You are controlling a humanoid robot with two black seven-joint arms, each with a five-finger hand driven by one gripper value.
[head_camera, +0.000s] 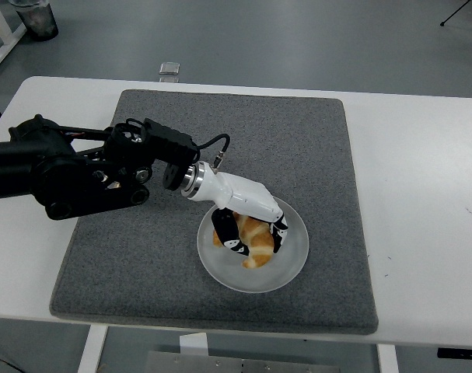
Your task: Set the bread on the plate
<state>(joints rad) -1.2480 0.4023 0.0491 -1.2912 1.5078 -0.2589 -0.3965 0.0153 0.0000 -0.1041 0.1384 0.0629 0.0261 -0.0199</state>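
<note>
Lab: white table (422, 194), grey floor (298, 39)

left hand (249, 224) grips bread (253, 241) over plate (290, 260).

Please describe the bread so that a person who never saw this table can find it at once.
A grey mat covers the white table; a clear round plate sits near its front edge. The bread is the golden croissant over that plate, gripped by the left robot hand.
</note>
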